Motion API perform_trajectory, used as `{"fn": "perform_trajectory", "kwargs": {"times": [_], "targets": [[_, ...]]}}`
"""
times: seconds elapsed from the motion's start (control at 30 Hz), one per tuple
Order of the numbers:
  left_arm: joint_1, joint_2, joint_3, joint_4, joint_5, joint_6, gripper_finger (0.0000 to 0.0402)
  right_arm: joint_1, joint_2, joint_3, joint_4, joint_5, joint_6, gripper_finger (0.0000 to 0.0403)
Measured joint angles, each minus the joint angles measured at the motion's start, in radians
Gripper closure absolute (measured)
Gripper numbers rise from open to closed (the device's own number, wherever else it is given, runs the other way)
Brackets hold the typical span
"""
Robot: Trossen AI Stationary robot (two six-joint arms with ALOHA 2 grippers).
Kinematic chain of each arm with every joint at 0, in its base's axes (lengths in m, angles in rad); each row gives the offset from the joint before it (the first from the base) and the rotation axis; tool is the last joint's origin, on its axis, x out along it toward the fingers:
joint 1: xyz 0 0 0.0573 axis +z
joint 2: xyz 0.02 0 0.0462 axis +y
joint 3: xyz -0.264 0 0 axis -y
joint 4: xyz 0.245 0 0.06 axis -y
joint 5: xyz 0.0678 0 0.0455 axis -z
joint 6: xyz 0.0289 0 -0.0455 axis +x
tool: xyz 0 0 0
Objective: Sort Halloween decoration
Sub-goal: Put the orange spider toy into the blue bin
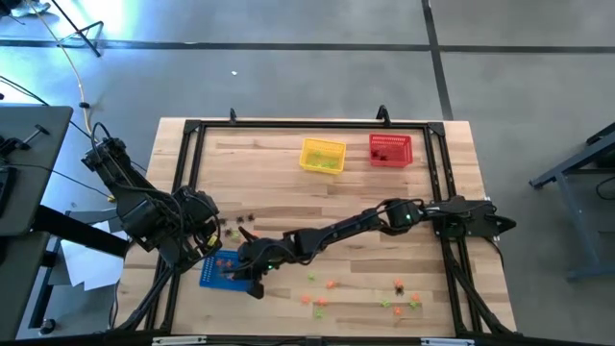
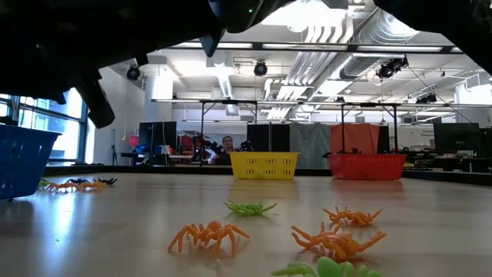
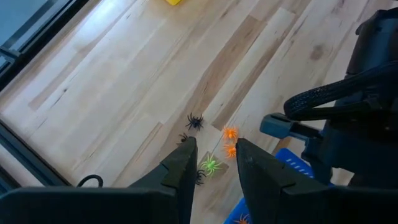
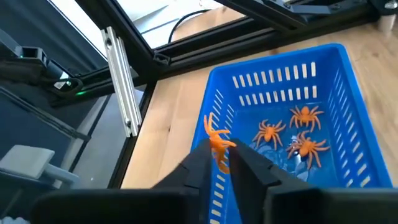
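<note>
Fingers of the left gripper (image 3: 212,163) stood parted and empty above a small cluster of spiders (image 3: 211,164) on the table. Farther right, the right gripper (image 4: 226,160) pinched an orange spider (image 4: 217,142) over the blue basket (image 4: 348,124), where three orange ones already lay. Dropping step; next, the fingers needed to release it inside the rim.

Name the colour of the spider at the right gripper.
Orange spider, clearest in the right wrist view.
</note>
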Motion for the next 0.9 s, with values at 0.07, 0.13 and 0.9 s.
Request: {"fn": "perform_trajectory", "kwargs": {"times": [0.07,0.13,0.9], "targets": [[0.0,0.0,0.0,0.0,0.0,0.0,0.0302,0.0,0.0,0.0,-0.006,-0.002,-0.016,0.0325],[0.0,0.0,0.0,0.0,0.0,0.0,0.0302,0.0,0.0,0.0,-0.013,-0.003,-0.03,0.0302],[0.0,0.0,0.0,0.0,0.001,0.0,0.0302,-0.001,-0.032,0.0,-0.172,0.161,-0.236,0.027]]}}
